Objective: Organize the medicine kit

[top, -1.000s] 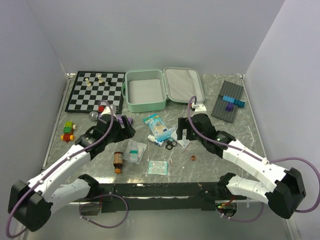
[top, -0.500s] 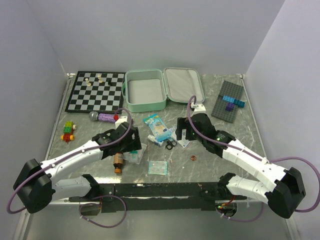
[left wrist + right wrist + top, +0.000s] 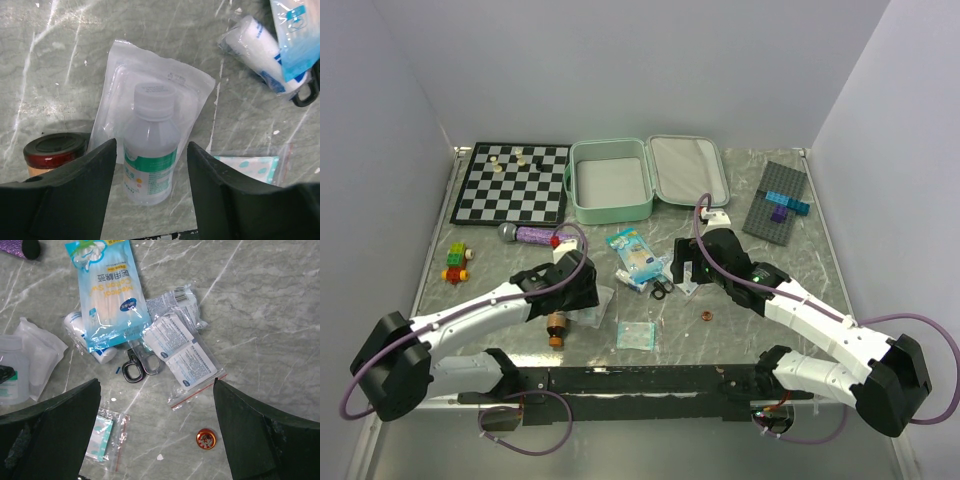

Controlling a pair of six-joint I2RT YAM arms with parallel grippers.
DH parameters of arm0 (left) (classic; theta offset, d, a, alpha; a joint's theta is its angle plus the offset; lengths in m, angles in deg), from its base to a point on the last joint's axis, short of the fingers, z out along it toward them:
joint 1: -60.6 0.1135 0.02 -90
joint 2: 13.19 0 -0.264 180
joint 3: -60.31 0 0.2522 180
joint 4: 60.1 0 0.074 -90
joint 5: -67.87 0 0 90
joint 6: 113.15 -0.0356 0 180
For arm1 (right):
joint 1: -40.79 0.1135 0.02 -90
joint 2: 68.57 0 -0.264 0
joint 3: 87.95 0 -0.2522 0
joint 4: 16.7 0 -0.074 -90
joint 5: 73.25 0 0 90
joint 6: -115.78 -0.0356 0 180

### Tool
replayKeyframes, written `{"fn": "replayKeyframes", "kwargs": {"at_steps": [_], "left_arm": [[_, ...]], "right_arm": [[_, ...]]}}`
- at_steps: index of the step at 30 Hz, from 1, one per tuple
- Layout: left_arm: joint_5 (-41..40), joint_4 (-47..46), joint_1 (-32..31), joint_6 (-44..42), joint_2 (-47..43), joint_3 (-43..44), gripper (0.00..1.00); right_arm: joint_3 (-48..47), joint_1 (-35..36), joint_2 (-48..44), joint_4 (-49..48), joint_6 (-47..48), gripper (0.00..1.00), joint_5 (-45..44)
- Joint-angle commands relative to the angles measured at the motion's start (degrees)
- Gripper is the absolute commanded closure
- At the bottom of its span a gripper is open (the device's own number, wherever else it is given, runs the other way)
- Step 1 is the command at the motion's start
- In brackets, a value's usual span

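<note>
Mint-green medicine kit (image 3: 610, 212) lies open, lid flat rightward

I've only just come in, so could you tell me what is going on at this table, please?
Two robot arms are organizing a mint-green medicine kit, which lies open at the far edge with nothing visible inside. The left gripper hovers open over a clear green-labelled bottle lying on a plastic pouch, one finger on either side, not touching it. The right gripper hangs open above the scissors and sachet packets, holding nothing.
</note>
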Motion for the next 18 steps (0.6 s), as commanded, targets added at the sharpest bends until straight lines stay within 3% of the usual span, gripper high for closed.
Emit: {"fn": "replayKeyframes", "kwargs": {"at_steps": [1,9,14,18], "left_arm": [[0.6,-2.2,-0.6,-0.1,2.7,-0.6,0.38],[0.2,-2.8,-1.2,-0.4,3.6,-0.7,0.44],[0.5,-2.8,-1.4,-2.1,1.4,0.3,0.60],[-0.7,-0.7,-1.3,-5.8,-2.0,4.0,0.65]], "right_arm": [[-1.3,-0.2,0.2,0.2,-0.6,0.00,-0.4],[-2.1,-0.2,0.7,1.0,-0.4,0.00,-0.8],[-3.9,-0.2,0.9,2.1,-0.4,0.00,-0.8],[-5.3,-0.2,0.1,2.8,-0.3,0.00,-0.6]]}}
